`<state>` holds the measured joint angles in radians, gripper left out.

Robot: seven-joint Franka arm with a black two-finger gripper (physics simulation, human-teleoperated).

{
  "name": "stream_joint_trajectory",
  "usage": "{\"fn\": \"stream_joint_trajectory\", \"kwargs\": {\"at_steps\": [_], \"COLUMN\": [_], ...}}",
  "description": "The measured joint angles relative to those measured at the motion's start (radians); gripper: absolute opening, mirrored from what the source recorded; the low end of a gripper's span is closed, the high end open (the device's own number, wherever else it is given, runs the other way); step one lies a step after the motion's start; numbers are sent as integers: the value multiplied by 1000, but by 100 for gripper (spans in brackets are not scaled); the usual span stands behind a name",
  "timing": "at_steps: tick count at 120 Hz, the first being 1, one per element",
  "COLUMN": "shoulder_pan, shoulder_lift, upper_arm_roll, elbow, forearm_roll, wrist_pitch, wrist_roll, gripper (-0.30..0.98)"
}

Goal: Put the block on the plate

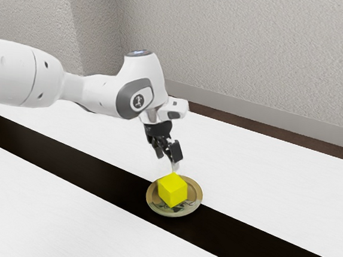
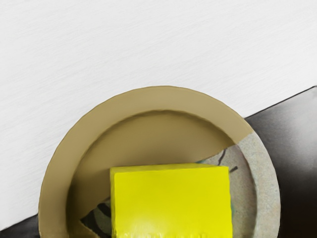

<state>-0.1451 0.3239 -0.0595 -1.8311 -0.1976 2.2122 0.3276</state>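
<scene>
Block (image 1: pixel 172 190), yellow, on round tan-and-grey plate (image 1: pixel 196 201), inside the rim; black gripper (image 1: pixel 171 162) close above, whether apart or together I cannot tell; white table (image 1: pixel 264 167), dark band (image 1: pixel 84 168) running under plate.

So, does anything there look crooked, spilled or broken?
Nothing looks wrong: the yellow block is upright within the rim of the plate, with no spill or crack in sight. The plate's mix of tan and patterned grey looks unusual, but is probably just its design.
</scene>
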Motion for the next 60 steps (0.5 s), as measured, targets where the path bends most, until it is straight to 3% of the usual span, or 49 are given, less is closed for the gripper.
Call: {"fn": "stream_joint_trajectory", "kwargs": {"at_steps": [16,36,60], "shoulder_pan": [-4,-7,-7], "shoulder_lift": [-72,-85,-86], "upper_arm_roll": [4,6,3], "elbow": [38,150,207], "forearm_roll": [44,138,195], "wrist_pitch": [-85,-214,-314], "wrist_roll": [2,5,9], "gripper": [66,67,68]}}
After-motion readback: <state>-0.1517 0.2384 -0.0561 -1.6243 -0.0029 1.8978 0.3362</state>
